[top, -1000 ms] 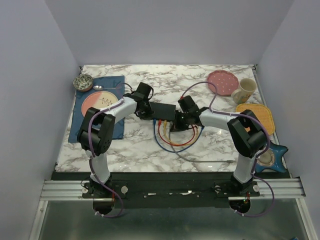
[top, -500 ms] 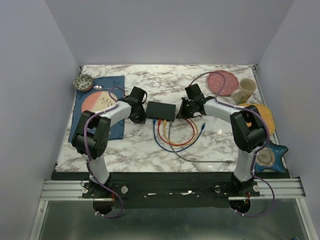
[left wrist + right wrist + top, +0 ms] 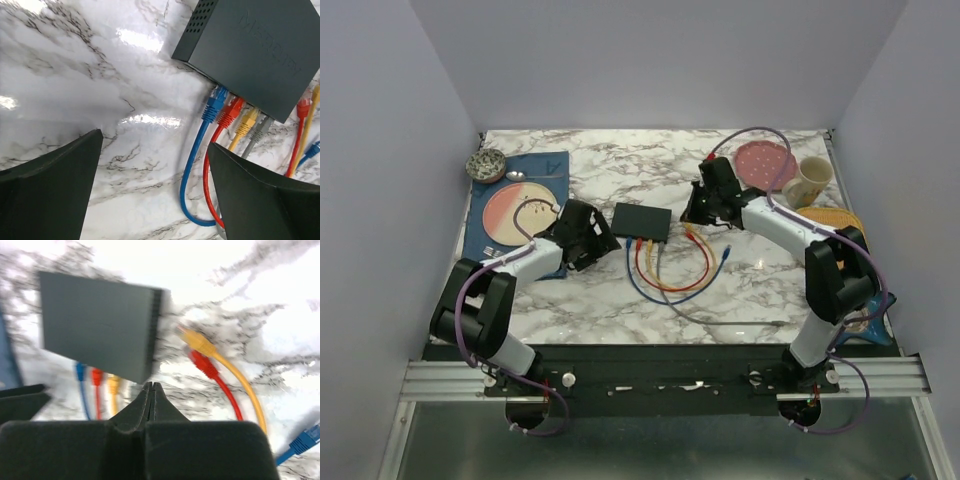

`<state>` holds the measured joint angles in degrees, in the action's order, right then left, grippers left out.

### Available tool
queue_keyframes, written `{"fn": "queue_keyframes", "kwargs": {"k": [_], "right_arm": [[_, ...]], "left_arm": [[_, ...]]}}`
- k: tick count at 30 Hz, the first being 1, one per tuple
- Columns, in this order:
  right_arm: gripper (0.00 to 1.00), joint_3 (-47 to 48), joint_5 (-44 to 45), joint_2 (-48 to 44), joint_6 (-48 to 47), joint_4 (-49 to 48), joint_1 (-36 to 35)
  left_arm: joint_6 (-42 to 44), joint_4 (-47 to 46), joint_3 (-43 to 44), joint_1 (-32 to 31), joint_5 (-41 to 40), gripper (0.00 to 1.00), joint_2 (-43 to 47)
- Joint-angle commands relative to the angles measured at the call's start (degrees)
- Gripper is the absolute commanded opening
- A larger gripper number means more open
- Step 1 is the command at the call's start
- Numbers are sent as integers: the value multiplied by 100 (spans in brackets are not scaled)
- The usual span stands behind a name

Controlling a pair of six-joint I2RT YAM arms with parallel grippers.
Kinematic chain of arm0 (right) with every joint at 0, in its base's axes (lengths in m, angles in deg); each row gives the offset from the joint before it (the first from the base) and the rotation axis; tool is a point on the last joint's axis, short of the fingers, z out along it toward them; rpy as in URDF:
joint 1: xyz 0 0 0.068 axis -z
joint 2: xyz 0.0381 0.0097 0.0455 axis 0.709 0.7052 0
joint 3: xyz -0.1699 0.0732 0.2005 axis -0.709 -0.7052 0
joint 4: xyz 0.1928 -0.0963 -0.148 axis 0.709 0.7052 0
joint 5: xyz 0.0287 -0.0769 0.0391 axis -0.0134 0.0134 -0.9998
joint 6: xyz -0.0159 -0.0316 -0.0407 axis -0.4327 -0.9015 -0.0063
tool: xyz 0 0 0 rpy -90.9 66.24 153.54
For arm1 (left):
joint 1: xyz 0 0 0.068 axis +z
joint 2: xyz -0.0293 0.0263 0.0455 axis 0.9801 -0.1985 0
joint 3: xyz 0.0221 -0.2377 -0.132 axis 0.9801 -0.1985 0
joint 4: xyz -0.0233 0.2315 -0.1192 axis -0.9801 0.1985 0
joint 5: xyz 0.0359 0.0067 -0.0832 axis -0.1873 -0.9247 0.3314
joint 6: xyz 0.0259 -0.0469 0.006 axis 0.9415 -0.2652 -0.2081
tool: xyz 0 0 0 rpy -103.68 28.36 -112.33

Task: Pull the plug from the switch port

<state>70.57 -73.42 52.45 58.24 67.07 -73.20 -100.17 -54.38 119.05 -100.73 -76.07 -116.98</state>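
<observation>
Right gripper [image 3: 151, 386], pressed together, sits just right of the switch [image 3: 95, 335]; left gripper [image 3: 155, 140], spread, just left.

This is a staged robotics test cell rather than a home: plain lavender walls [image 3: 660, 60] box in a white marble-patterned tabletop [image 3: 620, 160] edged by a ribbed aluminium rail [image 3: 440, 378], where a flat matte-black switch [image 3: 642, 221] sits among props such as a pink dotted plate [image 3: 763, 163] and a cream mug [image 3: 807, 181].

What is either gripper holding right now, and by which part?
Nothing is held. The left gripper is open beside the switch, touching neither it nor a plug. The right gripper is shut on nothing.
</observation>
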Motion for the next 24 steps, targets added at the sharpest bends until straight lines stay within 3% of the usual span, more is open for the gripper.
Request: {"fn": "queue_keyframes", "kwargs": {"k": [1, 7, 15, 24], "right_arm": [[2, 431, -566, -56, -167, -273, -16], [1, 870, -1435, 647, 105, -351, -7], [1, 915, -2597, 1149, 562, -1327, -25], [1, 1179, -3195, 1773, 791, -1529, -16]], "left_arm": [[-782, -1791, -787, 29, 961, 94, 32], [-1232, -3558, -1403, 29, 1462, 86, -257], [-2004, -5931, -2081, 90, 1735, 74, -644], [-2989, -8542, -2433, 292, 2051, 56, -1962]]}}
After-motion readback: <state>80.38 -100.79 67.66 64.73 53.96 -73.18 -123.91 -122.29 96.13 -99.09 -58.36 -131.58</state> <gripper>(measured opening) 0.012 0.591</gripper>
